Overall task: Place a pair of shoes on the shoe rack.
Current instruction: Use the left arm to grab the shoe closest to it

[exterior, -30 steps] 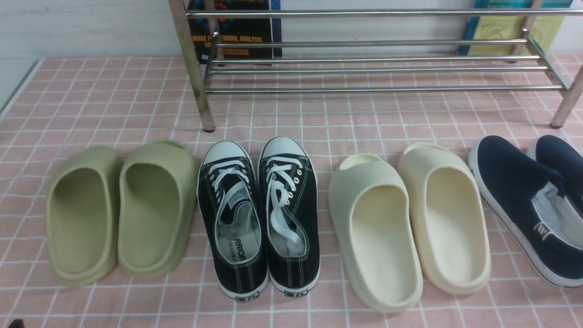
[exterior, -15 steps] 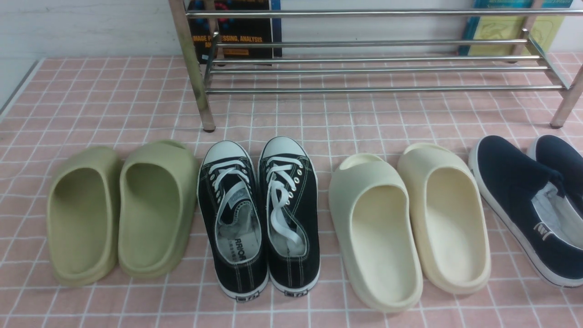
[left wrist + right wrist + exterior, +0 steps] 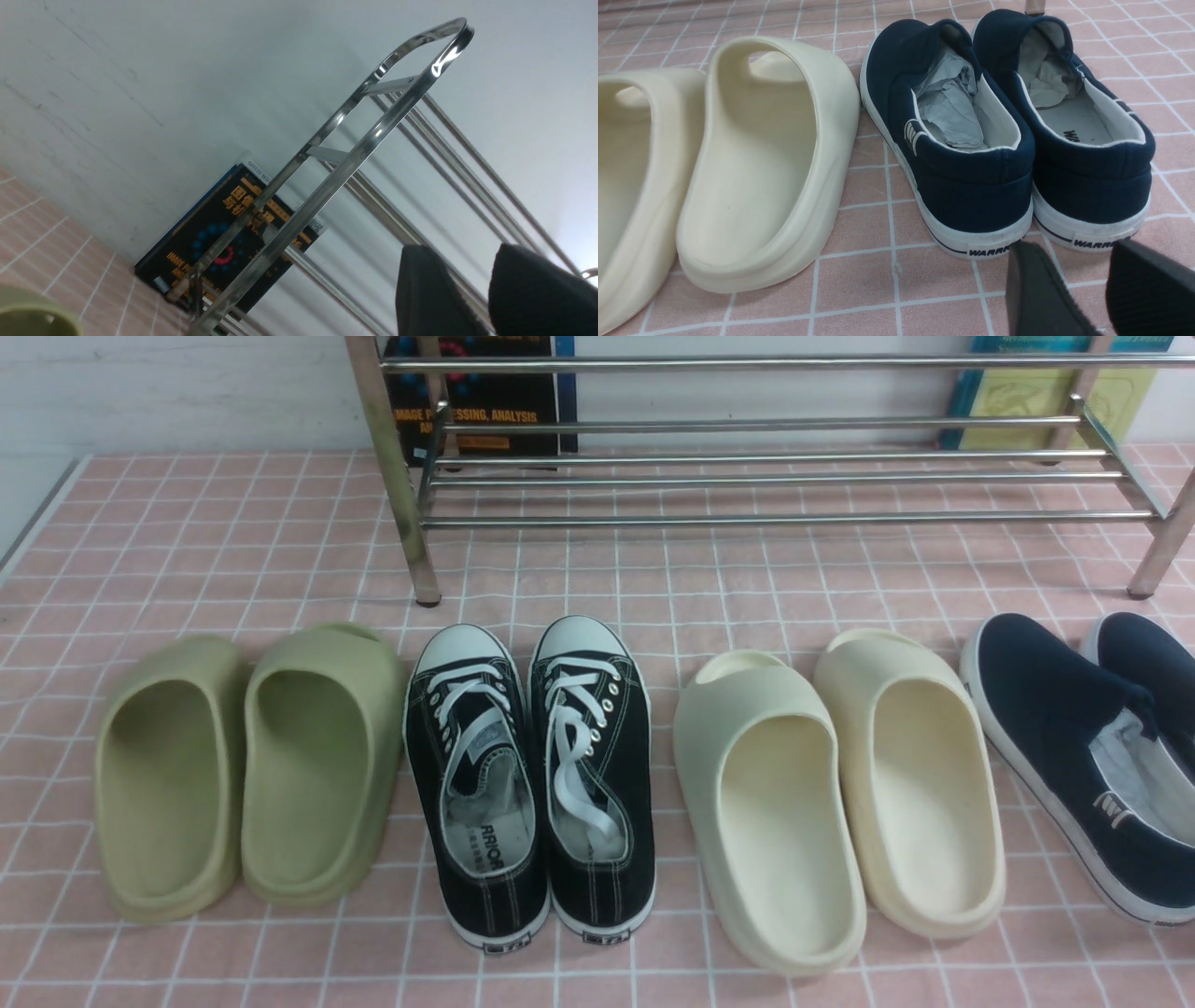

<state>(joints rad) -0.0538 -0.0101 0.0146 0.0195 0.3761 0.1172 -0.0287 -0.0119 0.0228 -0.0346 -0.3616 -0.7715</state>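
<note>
The pair of shoes, two black canvas sneakers (image 3: 532, 784) with white laces and toe caps, stands side by side on the pink checked cloth, toes toward the shoe rack (image 3: 775, 478). The chrome rack stands at the back, its bars bare; its end frame shows in the left wrist view (image 3: 355, 154). Neither gripper shows in the front view. My left gripper (image 3: 462, 249) is open and empty, raised and facing the rack and wall. My right gripper (image 3: 1071, 247) is open and empty, low over the cloth just behind the heels of navy slip-ons (image 3: 971, 140). The sneakers show in neither wrist view.
Olive-green slides (image 3: 247, 770) lie left of the sneakers, cream slides (image 3: 840, 793) right of them, navy slip-ons (image 3: 1083, 747) at the far right. Books (image 3: 485, 401) lean on the wall behind the rack. The table's back edge (image 3: 37, 513) runs along the wall.
A small dark tip at the front view's bottom left corner one second ago is gone from view. The shoes and rack have not moved.
</note>
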